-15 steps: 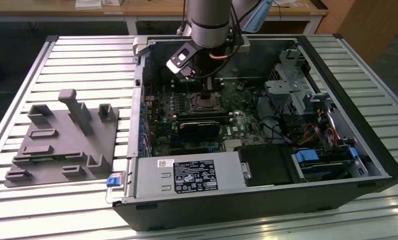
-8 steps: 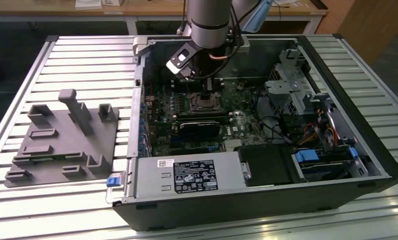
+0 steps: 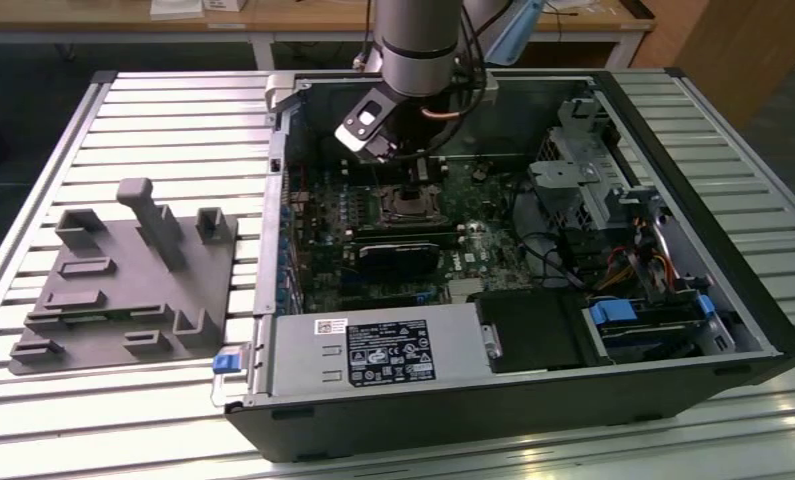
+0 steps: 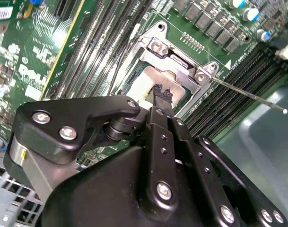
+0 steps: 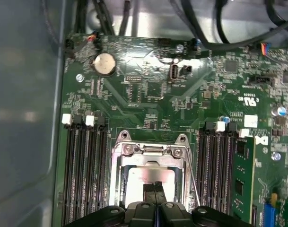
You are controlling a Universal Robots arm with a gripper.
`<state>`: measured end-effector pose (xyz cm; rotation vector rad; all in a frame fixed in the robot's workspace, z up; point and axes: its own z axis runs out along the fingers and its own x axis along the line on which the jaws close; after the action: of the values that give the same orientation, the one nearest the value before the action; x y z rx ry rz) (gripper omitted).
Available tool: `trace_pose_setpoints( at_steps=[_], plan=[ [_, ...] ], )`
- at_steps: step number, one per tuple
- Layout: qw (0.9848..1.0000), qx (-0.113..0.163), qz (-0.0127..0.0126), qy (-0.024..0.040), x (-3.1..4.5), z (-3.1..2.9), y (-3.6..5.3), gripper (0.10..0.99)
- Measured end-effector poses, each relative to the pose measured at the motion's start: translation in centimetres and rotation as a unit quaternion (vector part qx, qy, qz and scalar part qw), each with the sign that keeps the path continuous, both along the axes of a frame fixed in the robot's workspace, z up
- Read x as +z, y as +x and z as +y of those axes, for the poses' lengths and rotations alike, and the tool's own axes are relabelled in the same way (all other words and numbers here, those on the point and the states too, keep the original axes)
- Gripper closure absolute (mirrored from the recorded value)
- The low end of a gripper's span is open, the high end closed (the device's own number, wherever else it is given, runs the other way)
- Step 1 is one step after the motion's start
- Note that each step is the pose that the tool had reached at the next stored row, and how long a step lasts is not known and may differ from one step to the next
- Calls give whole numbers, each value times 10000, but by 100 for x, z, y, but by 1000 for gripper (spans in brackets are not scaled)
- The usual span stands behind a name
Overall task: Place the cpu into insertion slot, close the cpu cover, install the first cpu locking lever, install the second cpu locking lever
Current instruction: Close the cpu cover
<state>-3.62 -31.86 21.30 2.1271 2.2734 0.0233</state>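
The insertion slot point(image 3: 408, 205) sits on the green board inside the open computer case. The cpu point(image 4: 146, 80) lies in it, its pale face point(image 5: 143, 176) showing through the window of the cpu cover point(image 4: 179, 64). That silvery frame point(image 5: 151, 153) lies flat over the socket. A thin metal locking lever point(image 4: 250, 93) juts out from one socket corner and shows as a fine rod point(image 5: 195, 184) beside the frame. My gripper point(image 3: 415, 172) hangs just above the socket, shut with nothing between its fingers. Its tips point(image 4: 162, 92) hover over the cpu face in both wrist views point(image 5: 155, 188).
Black memory slots point(image 5: 84, 170) flank the socket. A black graphics card point(image 3: 404, 250) lies in front of it, then the grey power supply point(image 3: 370, 352). Cables and drive bays point(image 3: 624, 250) fill the case on the exterior view's right. A grey fixture point(image 3: 124, 280) stands on the slatted table.
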Motion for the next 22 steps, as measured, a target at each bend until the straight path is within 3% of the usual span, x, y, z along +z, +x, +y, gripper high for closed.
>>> trace_pose_setpoints(
  at_steps=[5, 11, 17, 22],
  plan=[
    [9991, 416, 0, -25, 0, 0, 0, 980],
    [9955, 951, 0, -52, 0, 0, 0, 980],
    [9889, 1487, 0, -78, 0, 0, 0, 980],
    [9809, 1941, -2, -91, 0, 0, 0, 980]
  ],
)
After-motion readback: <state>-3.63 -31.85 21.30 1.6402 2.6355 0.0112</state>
